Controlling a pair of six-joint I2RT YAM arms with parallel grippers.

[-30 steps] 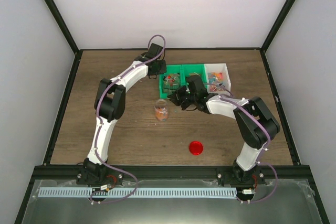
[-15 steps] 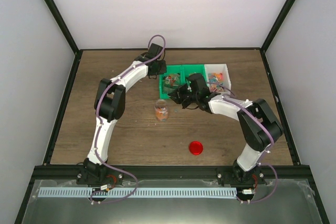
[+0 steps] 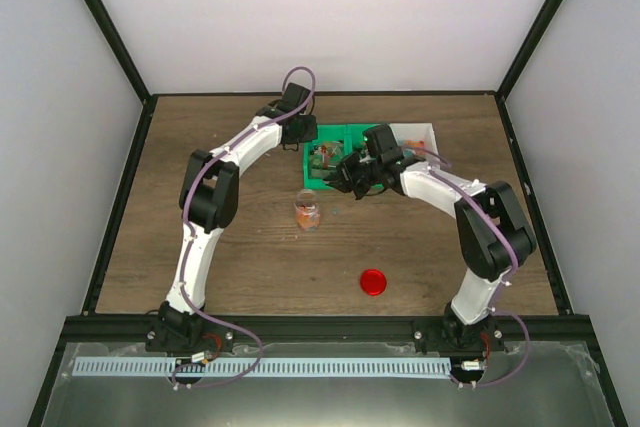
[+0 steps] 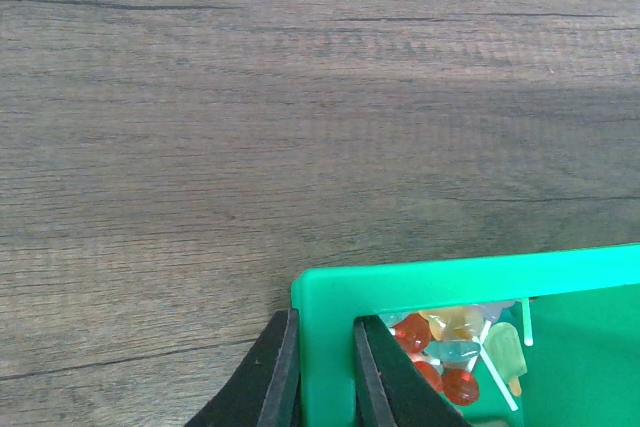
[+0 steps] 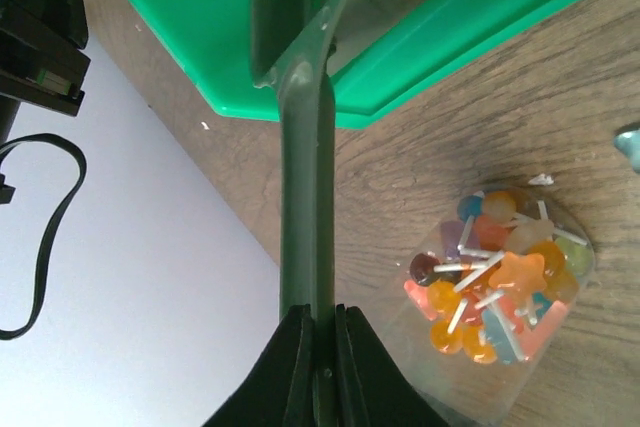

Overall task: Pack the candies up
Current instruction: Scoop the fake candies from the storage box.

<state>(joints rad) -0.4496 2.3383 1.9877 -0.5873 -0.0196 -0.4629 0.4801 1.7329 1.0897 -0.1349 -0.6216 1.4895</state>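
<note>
Candies (image 5: 495, 287) beside right gripper (image 5: 320, 319) pinching dark-green handle (image 5: 308, 197).

- Near half of the table (image 3: 270, 277): open wood. Only the red lid (image 3: 373, 281), flat, right of centre, and the clear jar (image 3: 307, 213), upright mid-board, well apart from each other.
- Strip between jar and green bin (image 3: 345, 134): narrow.
- Bin's far-left corner is taken: the left gripper (image 4: 325, 332) pinches the wall, one finger inside, one outside.
- Left arm (image 3: 245, 147) arches over the left side. Right arm (image 3: 440, 187) crosses in front of the white bin (image 3: 425, 129).
- Over the green bin: the right gripper (image 5: 320, 322) is clamped on a slim grey-green tool (image 5: 305, 167) (far end over the bin).
- Wood left of the bin: bare.
</note>
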